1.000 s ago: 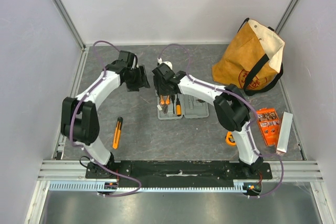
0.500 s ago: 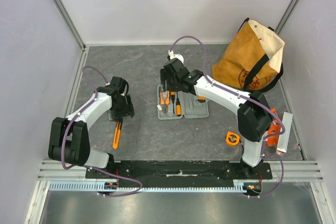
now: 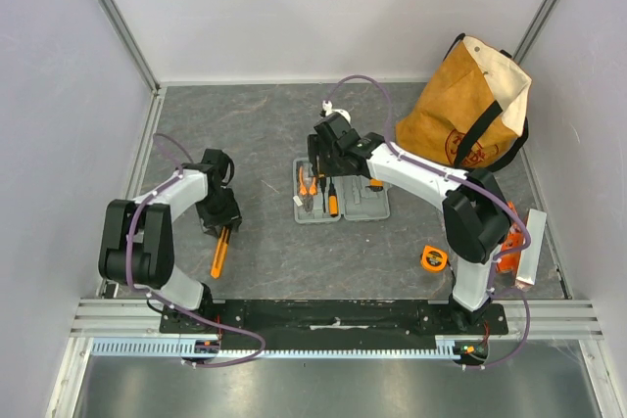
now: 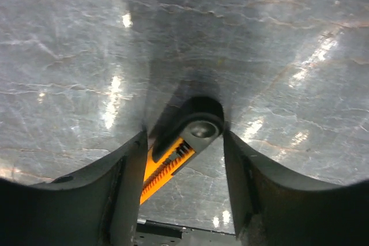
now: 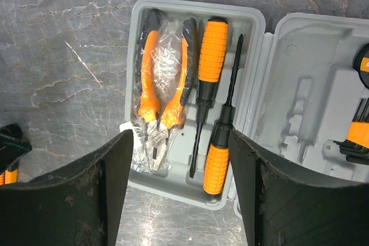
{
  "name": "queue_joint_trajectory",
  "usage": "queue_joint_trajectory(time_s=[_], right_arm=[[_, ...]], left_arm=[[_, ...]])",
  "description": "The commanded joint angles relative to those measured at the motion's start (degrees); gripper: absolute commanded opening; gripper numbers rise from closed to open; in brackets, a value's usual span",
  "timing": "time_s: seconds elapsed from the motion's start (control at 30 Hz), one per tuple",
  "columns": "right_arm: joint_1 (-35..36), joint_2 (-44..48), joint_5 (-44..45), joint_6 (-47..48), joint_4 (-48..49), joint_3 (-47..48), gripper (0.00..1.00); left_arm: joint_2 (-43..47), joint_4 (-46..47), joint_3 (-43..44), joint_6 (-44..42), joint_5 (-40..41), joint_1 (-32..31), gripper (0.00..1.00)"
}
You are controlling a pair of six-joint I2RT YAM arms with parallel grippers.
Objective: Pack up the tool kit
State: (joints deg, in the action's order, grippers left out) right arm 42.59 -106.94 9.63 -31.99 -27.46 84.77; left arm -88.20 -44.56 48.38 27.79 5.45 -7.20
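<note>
The tool kit (image 3: 355, 201) lies open mid-table, a flat grey case. Its left half (image 5: 248, 27) holds wrapped pliers (image 5: 161, 90) and two orange-handled screwdrivers (image 5: 212, 50); the right half (image 5: 305, 96) shows mostly bare slots. My right gripper (image 5: 180, 139) hovers open above the case's left half (image 3: 328, 149), holding nothing. An orange-and-black knife (image 3: 217, 254) lies on the table at left. My left gripper (image 3: 223, 217) is low over its far end, open. In the left wrist view the knife's black end (image 4: 193, 128) sits between the fingers (image 4: 184, 139), with a gap on the right.
A tan canvas bag (image 3: 470, 115) stands at the back right. An orange-and-black tape measure (image 3: 431, 258) lies beside the right arm's base. An orange bit box (image 3: 506, 237), partly hidden by the right arm, and a grey bar (image 3: 532, 247) lie at the right edge.
My left arm swung from the back of the table toward me and came down over the knife's end. My right gripper rose and shifted slightly right over the case.
</note>
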Motion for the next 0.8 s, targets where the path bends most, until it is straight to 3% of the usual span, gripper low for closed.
queue_joint_trajectory(time_s=[0.0, 0.1, 0.17, 0.37, 0.47, 0.53, 0.57, 0.77], right_arm=[[-0.8, 1.6, -2.2, -1.3, 1.6, -0.3, 0.73], [-0.8, 1.8, -3.6, -1.0, 2.5, -1.1, 0.73], [-0.8, 2.1, -4.4, 0.2, 3.5, -2.1, 0.73], [0.2, -0.1, -7.6, 6.0, 4.6, -3.1, 0.73], [2.8, -1.0, -6.6, 10.1, 4.5, -2.2, 0.74], [5.7, -0.6, -4.5, 12.2, 4.9, -2.2, 0.76], [7.4, -0.4, -3.1, 13.3, 5.1, -2.2, 0.77], [16.6, -2.5, 3.9, 16.7, 8.3, -1.0, 0.84]], left_arm=[[-1.6, 1.0, 0.7, 0.4, -3.0, 0.1, 0.54], [-2.6, 1.2, 1.8, 1.4, -4.7, 0.0, 0.4], [-3.6, 1.4, 3.5, 2.1, -5.2, -0.1, 0.36], [-8.1, 3.6, 9.3, 4.7, -8.8, -1.2, 0.34], [-9.7, 3.7, 12.0, 4.6, -9.2, -1.8, 0.47], [-9.4, 2.8, 13.5, 3.8, -7.2, -1.7, 0.7], [-8.8, 2.5, 14.1, 3.4, -5.6, -1.7, 0.76], [-2.2, 0.7, 20.3, 2.4, 7.8, 0.8, 0.9]])
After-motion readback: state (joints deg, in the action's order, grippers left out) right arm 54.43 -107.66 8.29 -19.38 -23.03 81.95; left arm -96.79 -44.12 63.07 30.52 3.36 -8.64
